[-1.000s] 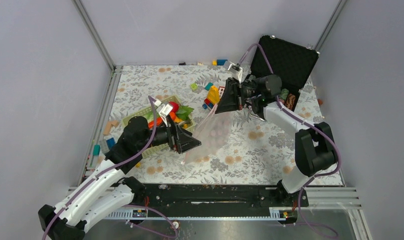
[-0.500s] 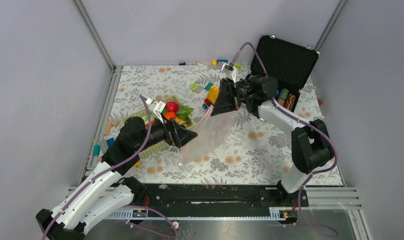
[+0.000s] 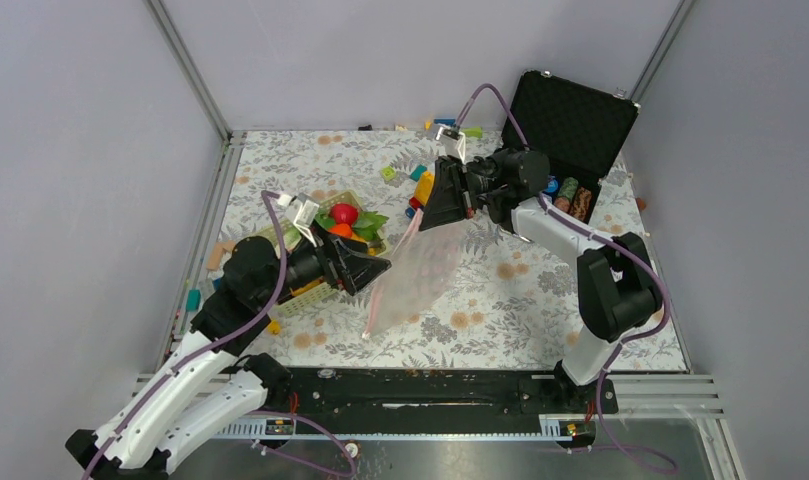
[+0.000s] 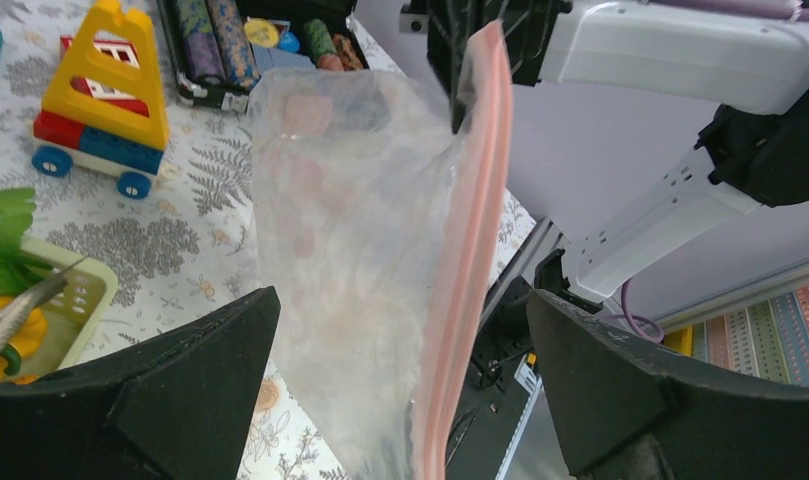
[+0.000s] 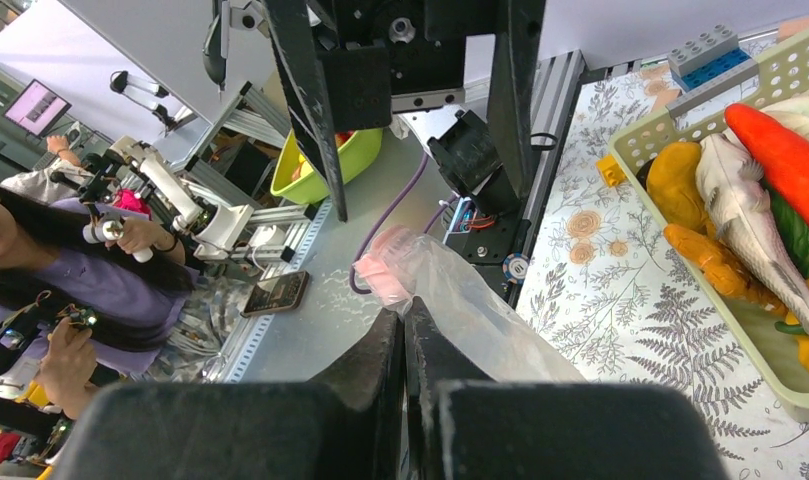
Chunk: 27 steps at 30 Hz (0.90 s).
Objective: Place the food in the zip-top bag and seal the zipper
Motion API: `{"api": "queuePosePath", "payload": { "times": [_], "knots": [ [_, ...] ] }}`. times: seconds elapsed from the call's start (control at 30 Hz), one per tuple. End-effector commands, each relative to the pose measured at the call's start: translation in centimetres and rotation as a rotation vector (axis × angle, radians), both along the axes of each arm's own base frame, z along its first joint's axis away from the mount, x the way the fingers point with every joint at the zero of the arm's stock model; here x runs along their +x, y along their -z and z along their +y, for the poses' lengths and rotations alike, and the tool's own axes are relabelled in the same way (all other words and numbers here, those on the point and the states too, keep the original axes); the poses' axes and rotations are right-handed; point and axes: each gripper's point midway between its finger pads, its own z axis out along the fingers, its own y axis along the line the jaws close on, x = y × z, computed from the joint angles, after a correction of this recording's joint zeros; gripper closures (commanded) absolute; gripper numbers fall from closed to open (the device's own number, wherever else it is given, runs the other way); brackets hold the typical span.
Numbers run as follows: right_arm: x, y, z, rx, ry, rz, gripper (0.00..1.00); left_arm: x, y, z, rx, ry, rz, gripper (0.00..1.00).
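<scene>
Right end effector (image 5: 405, 330) is clamped on the zip-top bag (image 3: 420, 270) corner. Its zipper (image 4: 470, 250) slants down between the left end effector's (image 4: 395, 370) wide-apart fingers, with the food (image 3: 345, 214) just beside that arm.

Glossy clear plastic zip-top bag (image 3: 415, 270); matt plastic basket (image 4: 80, 295)

The left gripper (image 3: 372, 268) and right gripper (image 3: 432, 218) have drifted toward the frame's upper left, and the bag (image 3: 415, 275) now hangs steeper.
</scene>
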Motion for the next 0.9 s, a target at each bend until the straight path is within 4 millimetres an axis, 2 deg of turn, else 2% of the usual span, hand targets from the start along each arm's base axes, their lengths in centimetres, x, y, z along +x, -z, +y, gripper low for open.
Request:
{"api": "queuePosePath", "payload": {
  "times": [0.0, 0.13, 0.23, 0.47, 0.63, 0.8, 0.87],
  "knots": [
    [-0.7, -0.4, -0.1, 0.005, -0.056, -0.114, 1.00, 0.7, -3.6, 0.3, -0.041, -0.034, -0.105, 0.01],
    [-0.6, -0.3, 0.1, -0.002, -0.060, -0.102, 1.00, 1.1, -2.1, -0.9, 0.006, 0.017, -0.072, 0.01],
    [-0.7, -0.4, 0.1, 0.000, -0.063, -0.105, 1.00, 2.3, -0.8, -0.7, 0.052, -0.032, -0.036, 0.01],
    [-0.8, -0.3, 0.2, -0.003, -0.066, -0.097, 1.00, 2.2, -1.4, -0.7, 0.034, -0.031, -0.056, 0.01],
    [-1.0, -0.3, 0.3, -0.003, -0.072, -0.097, 1.00, 2.0, -0.8, -1.0, 0.041, -0.008, -0.045, 0.01],
    [-1.2, -0.4, 0.3, -0.003, -0.076, -0.100, 1.00, 2.6, -0.7, 0.0, 0.057, -0.080, -0.041, 0.03],
    [-1.3, -0.4, 0.3, -0.004, -0.077, -0.099, 1.00, 2.3, -0.3, 0.3, 0.059, -0.083, -0.023, 0.03]
  ]
}}
